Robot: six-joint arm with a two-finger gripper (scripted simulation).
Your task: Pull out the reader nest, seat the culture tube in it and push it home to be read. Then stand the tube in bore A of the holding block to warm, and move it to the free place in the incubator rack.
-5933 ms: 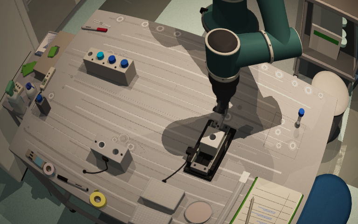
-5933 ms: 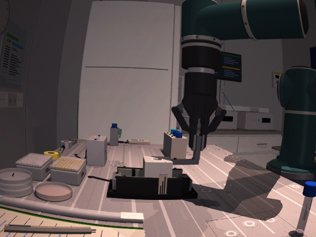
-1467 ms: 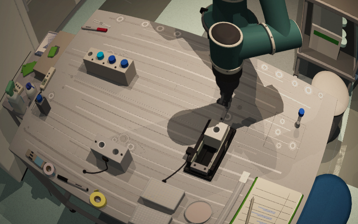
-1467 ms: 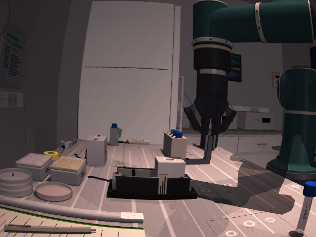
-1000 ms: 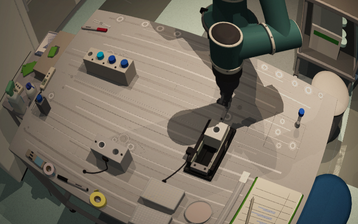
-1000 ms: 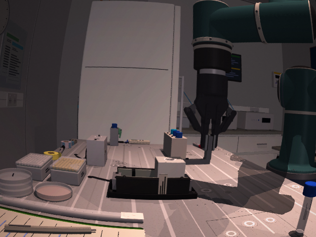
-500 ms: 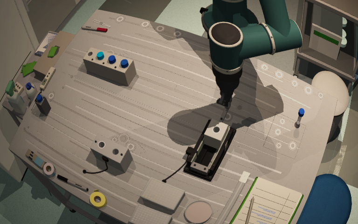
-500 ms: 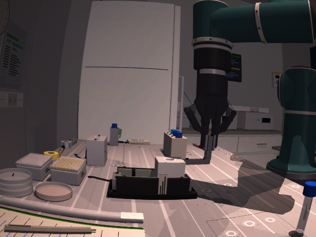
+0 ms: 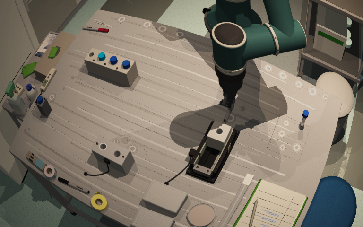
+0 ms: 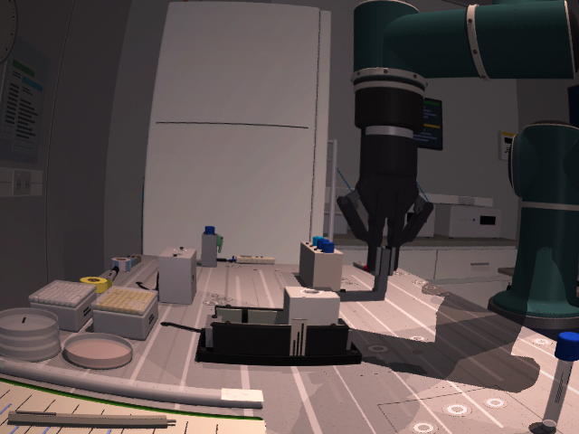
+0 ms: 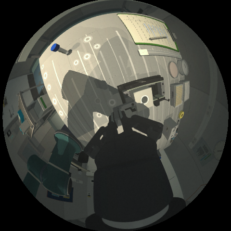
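Observation:
The grey L-shaped pull handle [image 10: 369, 292] of the reader nest is clamped in my gripper [image 10: 384, 261], just beyond the reader's far end. The white nest block [image 9: 219, 136] with its empty round bore sits at the far end of the black reader tray [image 9: 212, 155], toward me. The blue-capped culture tube [image 9: 303, 120] stands upright on the table's right side, well apart from me. The holding block [image 9: 112, 156] with two bores stands at front left. The incubator rack [image 9: 111, 67] at far left holds three capped tubes and has one empty place at its left end.
A lined notebook [image 9: 270, 206] with a pen lies at the front right edge. Well-plate boxes [image 9: 163, 198], a petri dish [image 9: 200, 214] and a long grey tube [image 10: 126, 385] lie along the front. A yellow tape roll [image 9: 99, 202] and marker lie at front left.

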